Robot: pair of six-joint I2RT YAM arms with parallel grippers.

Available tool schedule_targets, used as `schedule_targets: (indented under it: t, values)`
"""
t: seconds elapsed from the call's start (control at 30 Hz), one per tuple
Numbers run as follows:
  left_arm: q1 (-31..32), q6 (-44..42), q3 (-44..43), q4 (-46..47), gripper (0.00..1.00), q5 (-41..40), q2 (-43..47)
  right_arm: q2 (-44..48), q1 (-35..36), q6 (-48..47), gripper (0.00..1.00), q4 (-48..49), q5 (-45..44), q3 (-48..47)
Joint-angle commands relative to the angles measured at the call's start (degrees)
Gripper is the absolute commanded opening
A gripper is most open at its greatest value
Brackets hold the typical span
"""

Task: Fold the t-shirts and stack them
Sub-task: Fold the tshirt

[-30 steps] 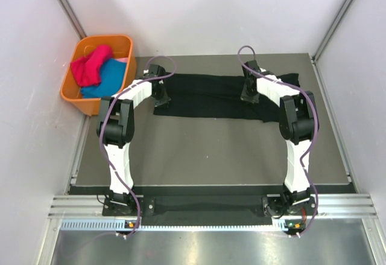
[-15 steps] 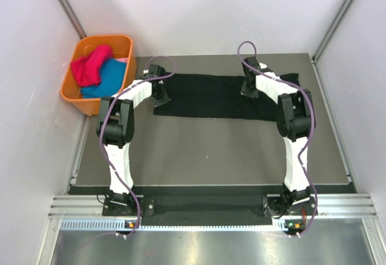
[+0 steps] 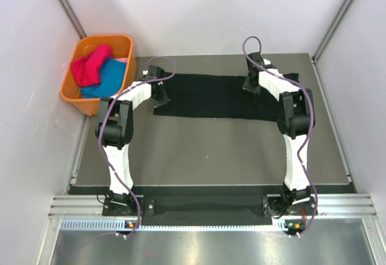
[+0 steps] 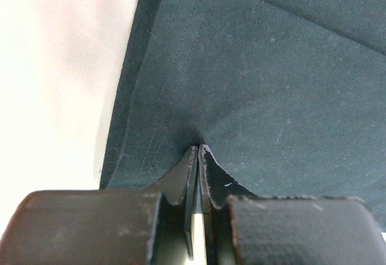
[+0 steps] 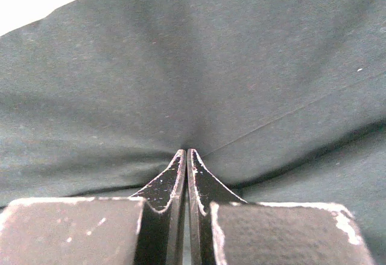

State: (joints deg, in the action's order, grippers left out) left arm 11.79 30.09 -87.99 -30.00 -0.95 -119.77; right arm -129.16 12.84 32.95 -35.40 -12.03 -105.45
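A black t-shirt (image 3: 211, 96) laid flat across the far half of the table (image 3: 205, 150), its left end pressed down by the clenched left gripper (image 4: 198, 150), its right side brushed over by the clenched right gripper (image 5: 186, 153), magenta t-shirt (image 3: 90, 66) and teal t-shirt (image 3: 111, 79) heaped in the orange basket (image 3: 68, 83) off the far-left corner.

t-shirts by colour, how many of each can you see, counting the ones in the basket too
black t-shirt: 1, spread flat on the table
magenta-pink t-shirt: 1, in the orange basket
teal-blue t-shirt: 1, in the same basket
total: 3 (a pale pink scrap at the basket's far corner may be a fourth, cannot tell)
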Motion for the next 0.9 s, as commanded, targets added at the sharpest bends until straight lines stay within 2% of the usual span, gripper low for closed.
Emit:
schedule_targets:
  t: [0.0,0.17,0.3,0.4,0.57,0.73,0.87]
  values:
    - [-0.2,-1.1,3.5,-2.1,0.08,-1.9,2.0,4.0,-1.4,-1.6,0.0,-0.6,2.5,-1.3]
    - [-0.3,-2.0,4.0,-1.6,0.09,-1.8,4.8,9.4,-4.4,-5.8,0.08,-1.9,8.1,1.2]
    - [-0.3,-1.3,3.3,-1.4,0.1,0.3,5.7,10.1,-5.6,-7.8,0.18,-4.3,11.5,2.3]
    - [-0.3,-0.7,2.7,-0.3,0.1,2.5,5.8,11.0,-5.7,-8.3,0.22,-2.3,14.7,5.6]
    - [-0.3,-0.2,0.7,-0.6,0.1,4.3,3.3,11.8,-5.8,-6.6,0.2,-1.8,15.0,8.2]
    - [-0.3,0.2,1.5,-0.1,0.1,4.8,1.9,11.8,-5.8,-6.5,0.13,-1.1,15.5,10.5]
    - [-0.3,0.0,1.9,-0.2,0.1,4.7,1.0,10.1,-5.8,-6.0,0.11,0.1,15.6,11.3]
